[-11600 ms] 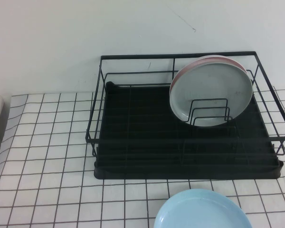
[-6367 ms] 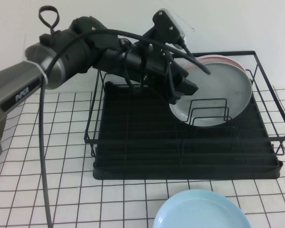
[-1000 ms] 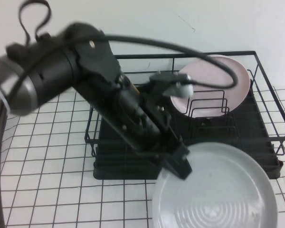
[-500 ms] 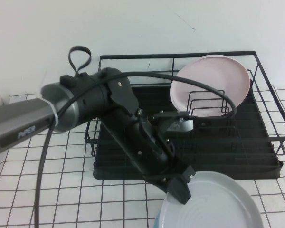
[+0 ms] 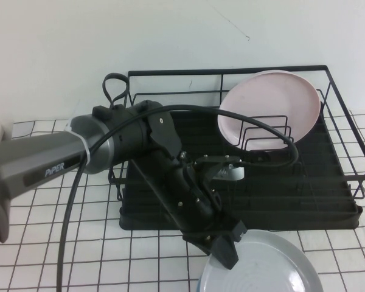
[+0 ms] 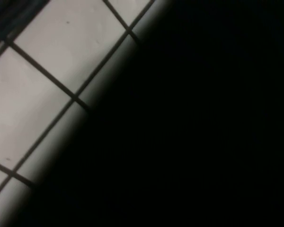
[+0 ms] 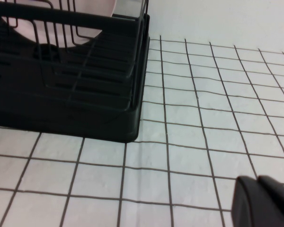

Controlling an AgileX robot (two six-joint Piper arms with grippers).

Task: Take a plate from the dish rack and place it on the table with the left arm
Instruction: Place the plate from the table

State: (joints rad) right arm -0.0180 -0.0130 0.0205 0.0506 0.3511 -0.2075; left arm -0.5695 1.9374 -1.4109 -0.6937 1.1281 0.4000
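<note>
Using the left gripper [image 5: 226,248], clamping its jaws together on the plate [image 5: 274,267] at the 10 o'clock part of the rim, just in front of the rack [image 5: 304,214]. Holding that plate fully clear of the wire dividers, down toward 5 o'clock in the high view, lying close to flat and low over the table [image 5: 36,194]. Not being able to tell whether it is resting on the blue plate or hanging just above it, with the near edge running out of the frame. Reaching in with the left arm [image 5: 55,164] from 9 o'clock, slanting across the rack's front left part toward the plate. Leaving the pink plate [image 5: 271,103] upright in the dividers, at about 1 o'clock within the rack. Getting little from the left wrist view, mostly filled with darkness and showing only a strip of gridded table. Finding the right gripper [image 7: 264,201] only in its own wrist view, sitting low over the table and apart from the rack's corner, apparently taking no part in the work. Judging the task as mostly finished: counting the lift out of the rack as done, and the carry to the table as all but done. Expecting only the close of the placement to remain, namely settling the plate flat on the blue plate, letting go of the rim and drawing the arm away.
</note>
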